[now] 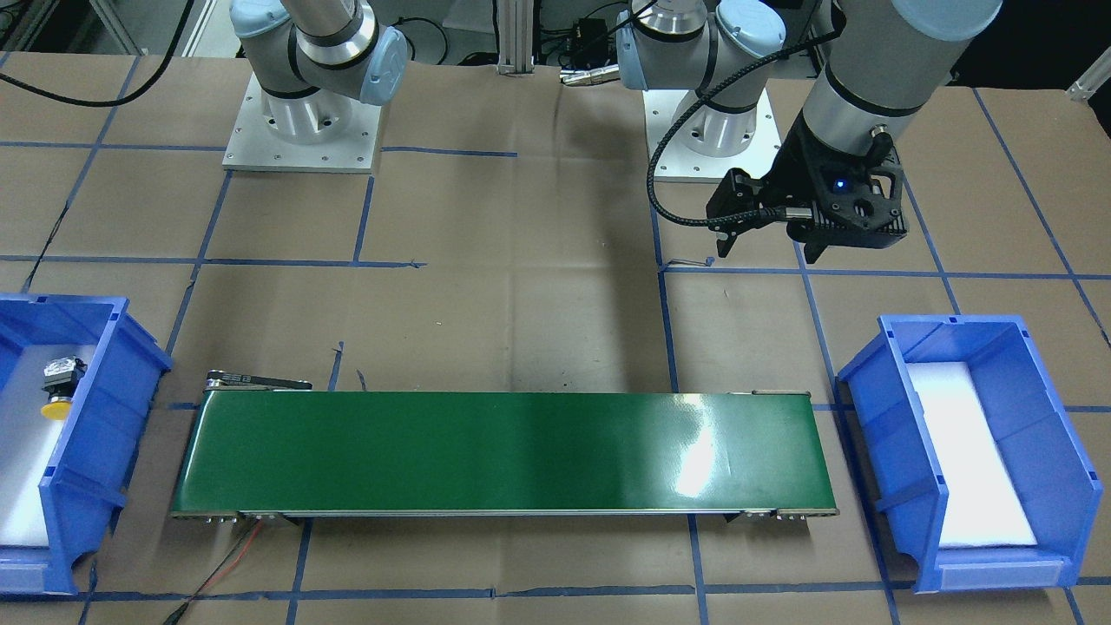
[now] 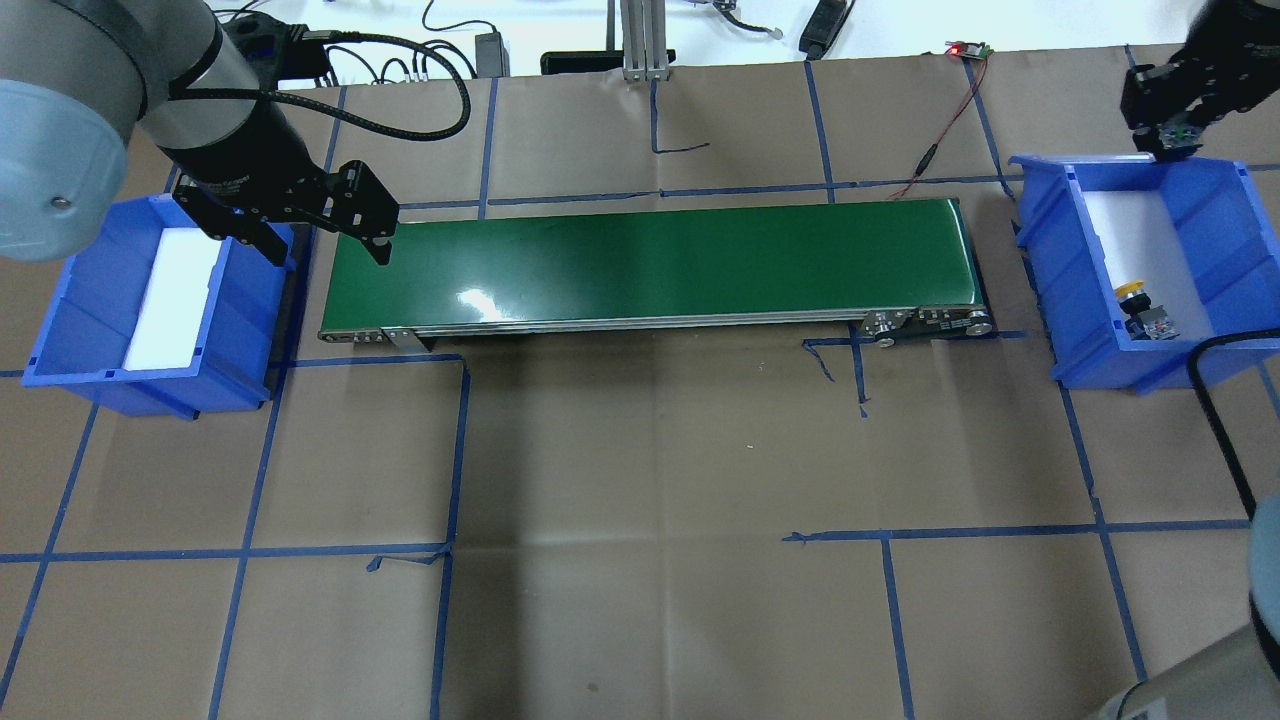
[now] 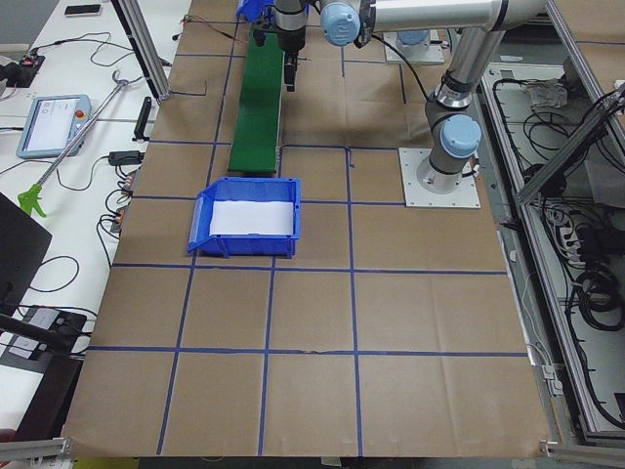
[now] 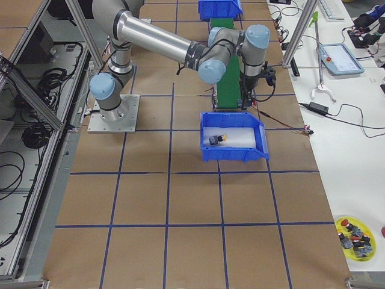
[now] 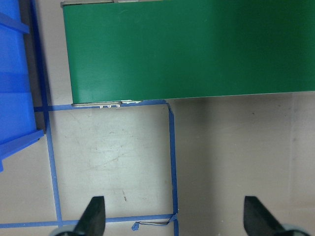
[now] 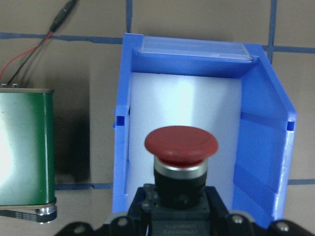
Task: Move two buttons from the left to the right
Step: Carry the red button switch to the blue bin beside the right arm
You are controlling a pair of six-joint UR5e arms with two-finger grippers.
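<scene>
The red button (image 6: pixel 181 146) is sideways in my right gripper (image 2: pixel 1165 140), which is shut on its black body, above the far end of the right blue bin (image 2: pixel 1075 330). The yellow button (image 2: pixel 1131 292) lies on its side on that bin's white liner, also visible in the front view (image 1: pixel 58 404). My left gripper (image 2: pixel 325 240) hangs open with nothing in it beside the left end of the green conveyor belt (image 2: pixel 650 265), its fingertips (image 5: pixel 93 216) spread over brown paper. Next to it the left blue bin (image 2: pixel 100 335) holds only a white liner.
A red and black wire (image 2: pixel 930 160) runs from the belt's right end to a small board at the table's far edge. Blue tape lines cross the brown paper. A yellow dish of spare parts (image 4: pixel 355 238) sits on a side table.
</scene>
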